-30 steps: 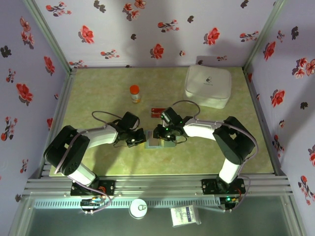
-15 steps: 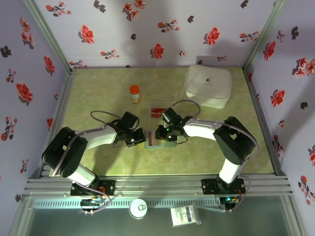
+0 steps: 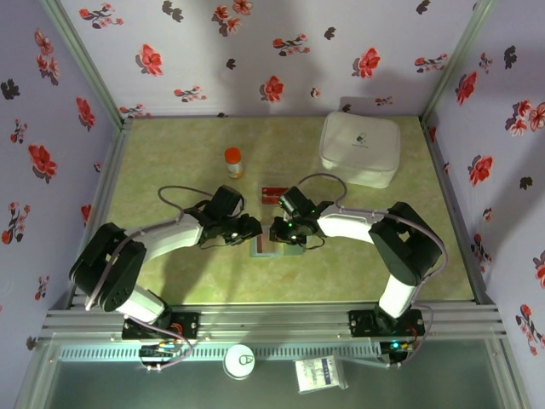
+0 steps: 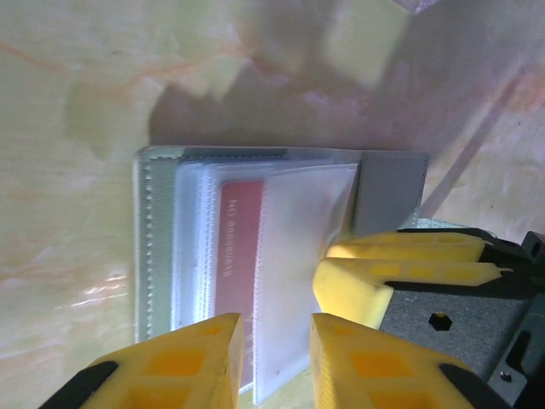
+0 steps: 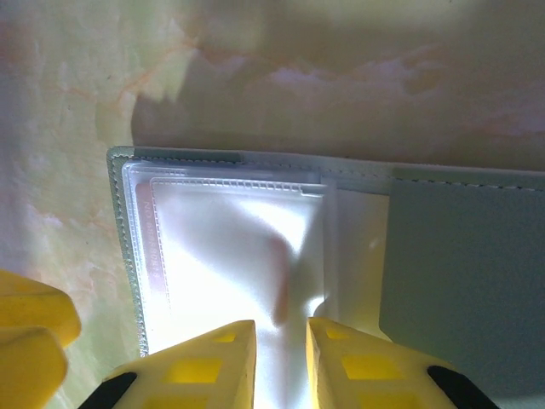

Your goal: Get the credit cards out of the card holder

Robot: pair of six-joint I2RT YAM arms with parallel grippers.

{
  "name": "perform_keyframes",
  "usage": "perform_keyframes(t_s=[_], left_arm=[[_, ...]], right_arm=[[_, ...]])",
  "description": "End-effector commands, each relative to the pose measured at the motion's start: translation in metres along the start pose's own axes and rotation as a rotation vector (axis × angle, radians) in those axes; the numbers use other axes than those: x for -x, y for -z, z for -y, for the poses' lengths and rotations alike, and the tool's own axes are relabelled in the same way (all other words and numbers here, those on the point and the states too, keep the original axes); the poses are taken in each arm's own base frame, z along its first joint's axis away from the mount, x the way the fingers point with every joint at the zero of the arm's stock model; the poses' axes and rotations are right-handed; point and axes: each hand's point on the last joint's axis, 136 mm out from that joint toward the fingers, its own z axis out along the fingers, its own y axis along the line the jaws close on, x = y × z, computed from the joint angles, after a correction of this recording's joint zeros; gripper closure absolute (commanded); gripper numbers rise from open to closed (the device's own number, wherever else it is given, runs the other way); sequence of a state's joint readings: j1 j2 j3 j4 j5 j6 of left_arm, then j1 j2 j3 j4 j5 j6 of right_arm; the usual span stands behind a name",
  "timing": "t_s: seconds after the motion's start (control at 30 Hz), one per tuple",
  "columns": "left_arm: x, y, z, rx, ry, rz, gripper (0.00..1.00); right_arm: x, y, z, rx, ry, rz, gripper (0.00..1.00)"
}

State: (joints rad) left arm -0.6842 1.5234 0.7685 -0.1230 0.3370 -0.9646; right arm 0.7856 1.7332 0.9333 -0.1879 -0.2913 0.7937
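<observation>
card holder point(image 3: 266, 250) lies open at centre frame, a red credit card point(image 4: 240, 256) inside its clear sleeve point(image 5: 230, 247). left gripper point(image 4: 274, 336), slightly spread, straddles the sleeve edge, likely to reach the card. right gripper point(image 5: 279, 334) brackets the sleeve, probably steadying it; i cannot tell if it pinches.

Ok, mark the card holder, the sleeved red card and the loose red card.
card holder point(image 5: 464, 281): right wrist view, grey cover flap.
sleeved red card point(image 4: 240, 256): left wrist view, exposed red face.
loose red card point(image 3: 273, 194): top external view, its middle.

Left tool point(image 3: 253, 228) farther forward, parted.
</observation>
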Motion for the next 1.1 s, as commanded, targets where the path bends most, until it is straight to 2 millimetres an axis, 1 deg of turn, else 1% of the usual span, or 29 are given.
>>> perform_keyframes(t_s=[0.0,0.17,0.43,0.63,0.7,0.83,1.0,1.07], left_arm=[[-0.001,-0.009,0.010,-0.023,0.008,-0.020,0.72],[-0.003,-0.018,0.010,-0.018,0.013,-0.033,0.72],[-0.006,-0.027,0.007,-0.006,0.021,-0.048,0.73],[-0.007,-0.029,0.011,-0.026,0.025,-0.054,0.78],[-0.006,-0.029,0.012,-0.028,0.030,-0.050,0.81],[-0.006,-0.026,0.016,-0.042,0.027,-0.043,0.82],[-0.005,-0.020,0.029,-0.065,0.014,-0.036,0.82],[-0.005,-0.021,0.033,-0.068,0.009,-0.038,0.81]], right_arm=[[0.000,0.003,0.004,-0.016,0.006,0.012,0.78],[-0.002,0.005,0.004,-0.015,0.005,0.011,0.81],[-0.003,0.006,0.004,-0.006,0.003,0.013,0.82],[-0.004,0.006,0.003,0.006,-0.004,0.016,0.82],[-0.003,0.009,0.003,0.006,-0.004,0.024,0.83],[-0.001,0.020,0.000,0.006,0.010,0.043,0.81],[0.005,0.043,0.002,-0.017,0.029,0.092,0.80],[0.007,0.053,0.005,-0.025,0.029,0.115,0.80]])
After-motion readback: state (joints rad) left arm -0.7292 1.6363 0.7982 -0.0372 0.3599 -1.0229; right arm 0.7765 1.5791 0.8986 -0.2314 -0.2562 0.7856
